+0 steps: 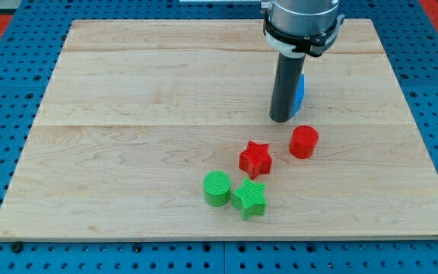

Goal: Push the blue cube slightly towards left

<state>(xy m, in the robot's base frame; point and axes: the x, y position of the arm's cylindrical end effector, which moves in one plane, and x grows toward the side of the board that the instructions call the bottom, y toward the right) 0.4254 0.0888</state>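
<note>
The blue cube (300, 91) sits on the wooden board (128, 152) at the view's upper right, mostly hidden behind the dark rod; only its right edge shows. My tip (281, 119) rests on the board just in front of and to the left of the cube, touching or nearly touching it. A red cylinder (304, 141) lies just below and right of the tip.
A red star (255, 158) lies below the tip. A green cylinder (217, 188) and a green star (249, 199) sit side by side near the view's bottom centre. Blue pegboard (6, 76) surrounds the board.
</note>
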